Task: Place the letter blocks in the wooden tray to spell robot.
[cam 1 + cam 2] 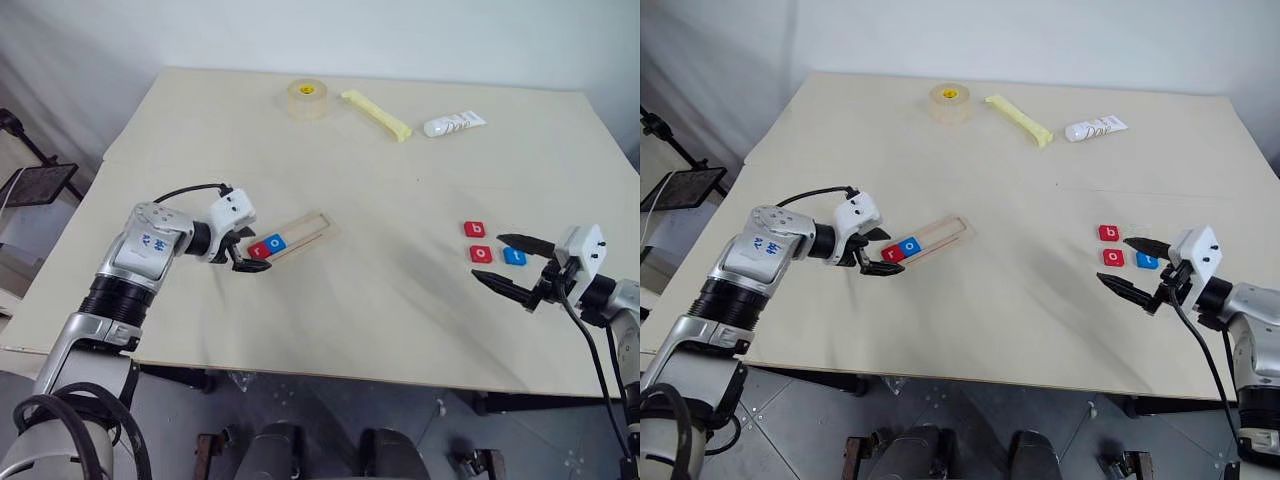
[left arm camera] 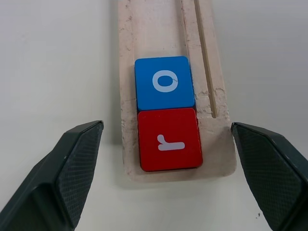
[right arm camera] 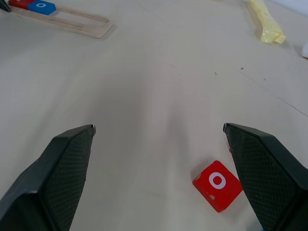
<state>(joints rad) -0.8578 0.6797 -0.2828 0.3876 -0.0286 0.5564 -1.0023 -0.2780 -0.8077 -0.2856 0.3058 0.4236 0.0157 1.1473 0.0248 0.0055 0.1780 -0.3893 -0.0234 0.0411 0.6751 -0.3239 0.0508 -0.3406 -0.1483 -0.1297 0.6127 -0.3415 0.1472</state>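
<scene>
Bare worktop spreads between wooden tray at nine o'clock, left tool wide, and right tool wide at three o'clock.

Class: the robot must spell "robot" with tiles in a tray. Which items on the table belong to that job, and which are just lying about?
Belong:
wooden tray
red r
blue o
red b
red o
blue t

Lying about:
tape roll
yellow strip
white tube

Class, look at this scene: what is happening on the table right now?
A two-armed robot is spelling a word with letter blocks. The red r and blue o already sit in the wooden tray, with the open left gripper hovering at that end. The red b, red o and blue t lie near the open right gripper.
</scene>
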